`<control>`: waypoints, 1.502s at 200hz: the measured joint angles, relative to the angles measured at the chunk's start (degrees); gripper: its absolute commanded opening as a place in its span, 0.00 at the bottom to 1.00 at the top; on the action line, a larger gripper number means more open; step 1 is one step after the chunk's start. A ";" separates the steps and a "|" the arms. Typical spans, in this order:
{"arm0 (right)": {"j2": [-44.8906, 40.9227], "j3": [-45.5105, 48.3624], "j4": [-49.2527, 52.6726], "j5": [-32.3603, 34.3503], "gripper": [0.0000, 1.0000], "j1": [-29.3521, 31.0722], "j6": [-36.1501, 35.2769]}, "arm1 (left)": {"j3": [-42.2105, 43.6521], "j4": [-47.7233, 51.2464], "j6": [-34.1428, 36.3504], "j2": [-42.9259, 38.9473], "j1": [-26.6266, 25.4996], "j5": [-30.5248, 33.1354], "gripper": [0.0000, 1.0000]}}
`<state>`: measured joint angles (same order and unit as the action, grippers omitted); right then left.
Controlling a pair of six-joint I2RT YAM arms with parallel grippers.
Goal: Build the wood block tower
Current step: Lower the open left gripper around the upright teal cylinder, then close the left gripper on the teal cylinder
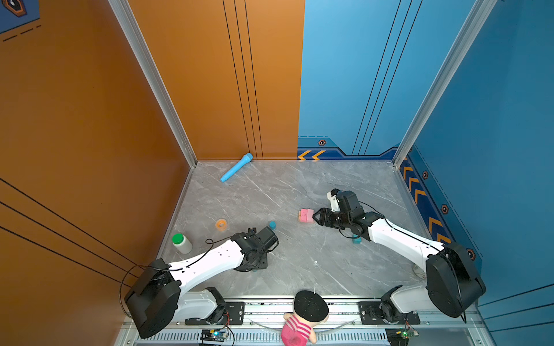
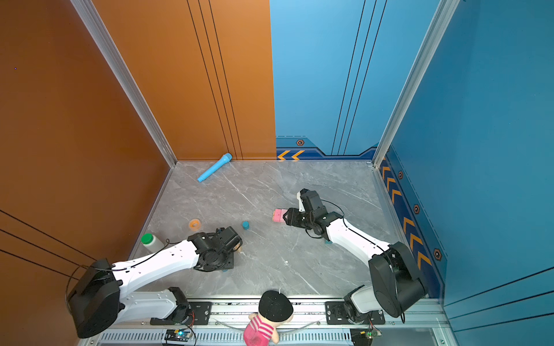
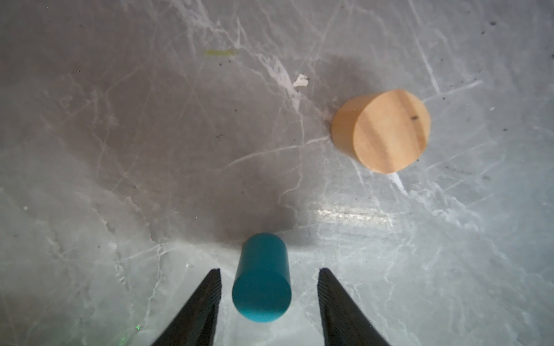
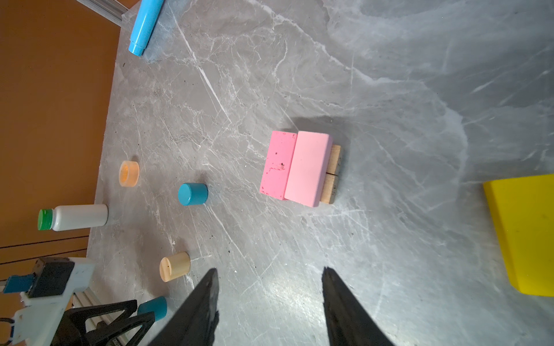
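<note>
Now blue cylinder (image 3: 261,281) between parted left jaws, untouched; right jaws parted, empty.

Place: robot lab test cell, booth-style.
Walls: orange panel (image 1: 90,119) + blue panel (image 1: 494,119), chevron decals (image 1: 419,194), alu. frame post (image 1: 155,81).
Surface: grey marble-look tabletop (image 1: 299,263).
Front: alu. rail (image 1: 269,308) w/ arm mount plate (image 1: 235,310), bare circuit board (image 1: 213,334).

Pink bars (image 4: 307,167) against tan blocks (image 4: 329,188) (gripper (image 4: 269,269) just short)
</note>
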<state>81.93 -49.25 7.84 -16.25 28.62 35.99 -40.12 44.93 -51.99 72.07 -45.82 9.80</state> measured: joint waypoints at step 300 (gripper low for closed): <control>0.02 0.24 -0.07 0.02 0.57 0.33 0.02 | 1.31 -1.05 -1.42 1.66 -0.39 -0.17 0.23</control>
<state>81.95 -49.01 7.77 -16.23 28.95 36.01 -38.81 43.88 -53.41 73.73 -46.22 9.63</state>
